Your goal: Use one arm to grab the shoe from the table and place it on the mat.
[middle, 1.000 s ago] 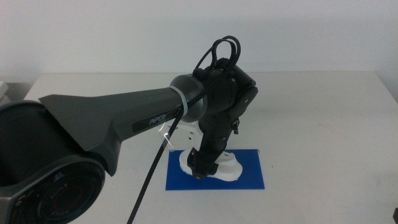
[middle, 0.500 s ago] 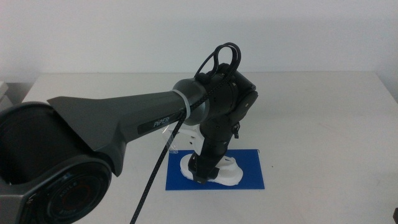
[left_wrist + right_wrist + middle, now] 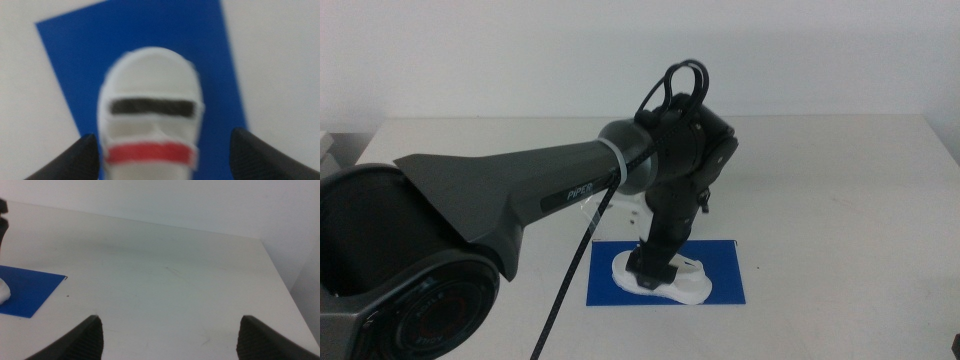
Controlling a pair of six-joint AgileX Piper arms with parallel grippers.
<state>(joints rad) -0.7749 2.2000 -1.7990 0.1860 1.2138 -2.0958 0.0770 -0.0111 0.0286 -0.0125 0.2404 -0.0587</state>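
The white shoe (image 3: 688, 285) with a dark and a red stripe lies on the dark blue mat (image 3: 725, 265), near the mat's front edge. My left gripper (image 3: 650, 268) points down over the shoe and hides its middle. In the left wrist view the shoe (image 3: 150, 90) rests on the mat (image 3: 70, 60) between the left gripper's (image 3: 165, 160) jaws, which stand wide apart, the one jaw well clear of the shoe. My right gripper (image 3: 170, 340) is open and empty, out of the middle view, away from the mat (image 3: 25, 287).
The white table (image 3: 840, 180) stretches around the mat. The left arm's thick dark link (image 3: 500, 190) and black cable (image 3: 570, 290) cross the table's left half. A small clear part of the left arm shows just behind the mat.
The left gripper has opened wider, and the shoe has shifted slightly toward the mat's front edge. The shoe now lies flat on the mat.
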